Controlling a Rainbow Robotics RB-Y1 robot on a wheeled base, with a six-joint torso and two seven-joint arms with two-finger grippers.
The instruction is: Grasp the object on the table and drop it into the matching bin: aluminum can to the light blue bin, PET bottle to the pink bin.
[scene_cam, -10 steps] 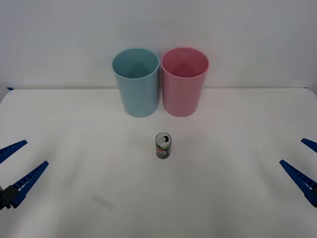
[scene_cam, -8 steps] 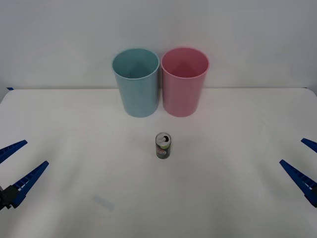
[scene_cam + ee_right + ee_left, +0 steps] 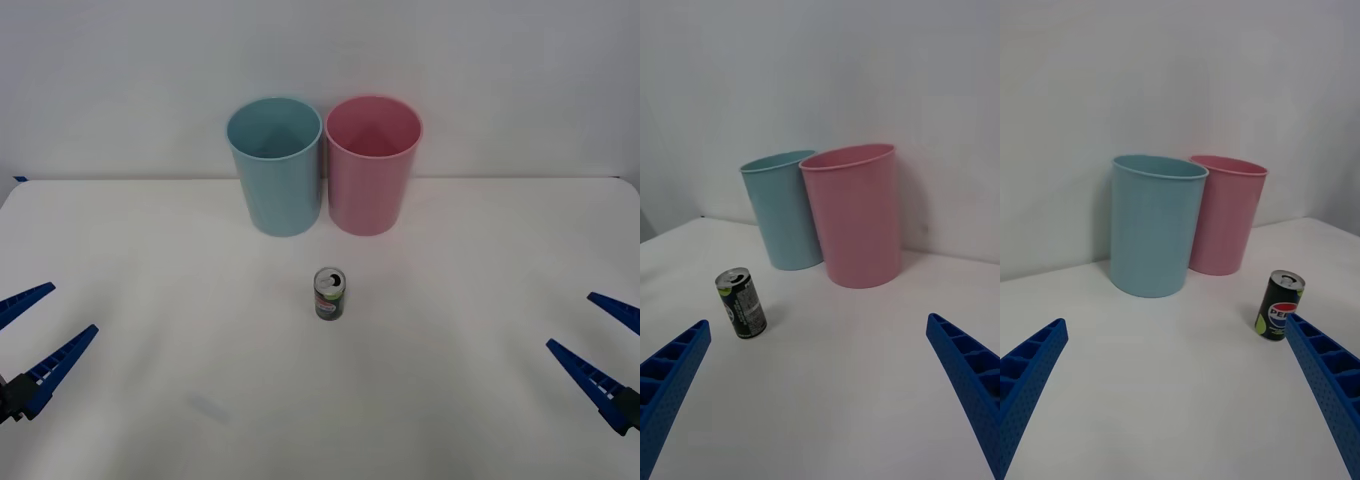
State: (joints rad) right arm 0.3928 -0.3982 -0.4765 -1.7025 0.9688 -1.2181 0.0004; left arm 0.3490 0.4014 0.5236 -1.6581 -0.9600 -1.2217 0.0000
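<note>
The aluminum can [image 3: 330,294], small and dark with a green band and a silver top, stands upright in the middle of the white table [image 3: 150,250]; it also shows as the can [image 3: 742,304] and the can [image 3: 1280,306]. Behind it, side by side, stand the light blue bin [image 3: 275,165] and the pink bin [image 3: 372,164]. My left gripper [image 3: 30,335] is open at the table's left edge, far from the can. At the right edge my right gripper [image 3: 605,345] is open as well, with nothing between its fingers.
The two bins stand against a plain white wall, seen as the blue bin [image 3: 1156,223] and the pink bin [image 3: 855,216] in the wrist views. Bare tabletop lies all around the can and between it and both grippers.
My right gripper has shifted a little inward and lower in the front view. The can, the bins and the left gripper have stayed put.
</note>
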